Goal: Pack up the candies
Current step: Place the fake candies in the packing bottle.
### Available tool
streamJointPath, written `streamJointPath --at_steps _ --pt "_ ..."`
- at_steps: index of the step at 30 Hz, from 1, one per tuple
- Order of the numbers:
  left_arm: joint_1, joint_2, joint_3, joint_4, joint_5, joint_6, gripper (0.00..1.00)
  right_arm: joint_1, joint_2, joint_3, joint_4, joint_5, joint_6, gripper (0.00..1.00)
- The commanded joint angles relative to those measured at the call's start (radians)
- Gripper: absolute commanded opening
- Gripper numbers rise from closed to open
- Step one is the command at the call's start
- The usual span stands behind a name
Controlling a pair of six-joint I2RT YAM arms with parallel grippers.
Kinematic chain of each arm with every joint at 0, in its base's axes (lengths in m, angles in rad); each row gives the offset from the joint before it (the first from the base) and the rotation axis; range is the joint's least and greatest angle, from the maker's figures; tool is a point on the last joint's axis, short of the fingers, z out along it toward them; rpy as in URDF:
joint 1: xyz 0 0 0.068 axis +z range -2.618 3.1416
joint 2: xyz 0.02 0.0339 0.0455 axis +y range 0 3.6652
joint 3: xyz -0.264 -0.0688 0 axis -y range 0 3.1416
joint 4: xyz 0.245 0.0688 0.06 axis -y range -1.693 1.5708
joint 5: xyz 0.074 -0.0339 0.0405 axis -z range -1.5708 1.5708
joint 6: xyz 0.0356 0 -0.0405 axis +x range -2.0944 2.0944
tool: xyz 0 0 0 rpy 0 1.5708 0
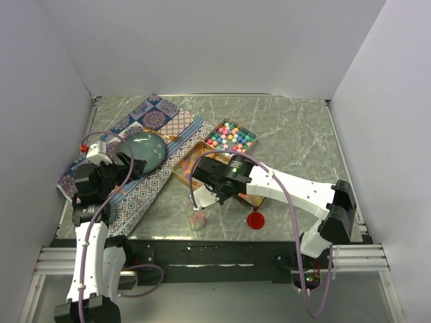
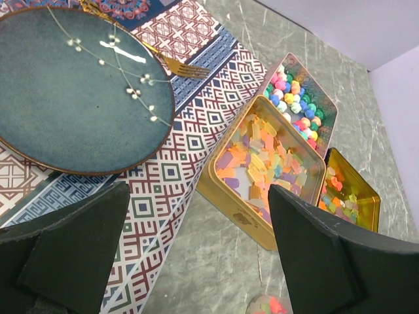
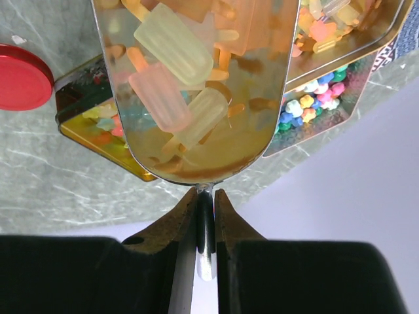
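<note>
My right gripper (image 3: 206, 212) is shut on the thin handle of a shiny metal scoop (image 3: 196, 85). The scoop holds a few translucent yellow-pink candies (image 3: 173, 46). In the top view this gripper (image 1: 217, 190) hangs over the gold tins, just above a small clear jar (image 1: 196, 219). Pastel bead candies (image 1: 231, 136) fill the far tin; they also show in the left wrist view (image 2: 298, 98). Translucent candies (image 2: 268, 160) fill the middle tin, orange-red-yellow ones (image 2: 347, 193) a third. My left gripper (image 2: 196, 255) is open and empty above the placemat's edge.
A dark teal plate (image 2: 72, 85) and a gold fork (image 2: 177, 65) lie on the patterned placemat (image 2: 190, 140). A red round lid (image 1: 255, 220) lies right of the jar, near the table's front edge. White walls enclose the table.
</note>
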Motion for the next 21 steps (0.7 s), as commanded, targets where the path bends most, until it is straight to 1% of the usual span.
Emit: streamJointPath --at_steps 1,10,21 --pt "0.003 -0.027 -0.012 0.060 0.025 -0.010 0.93 0.030 0.011 0.060 -0.095 0.092 -0.187 0.00" --pt "0.004 -0.053 -0.023 0.068 0.030 -0.013 0.94 0.073 0.032 0.086 -0.141 0.150 -0.198 0.00" --pt "0.003 -0.092 -0.029 0.069 0.028 -0.013 0.94 0.119 0.054 0.099 -0.173 0.230 -0.166 0.00"
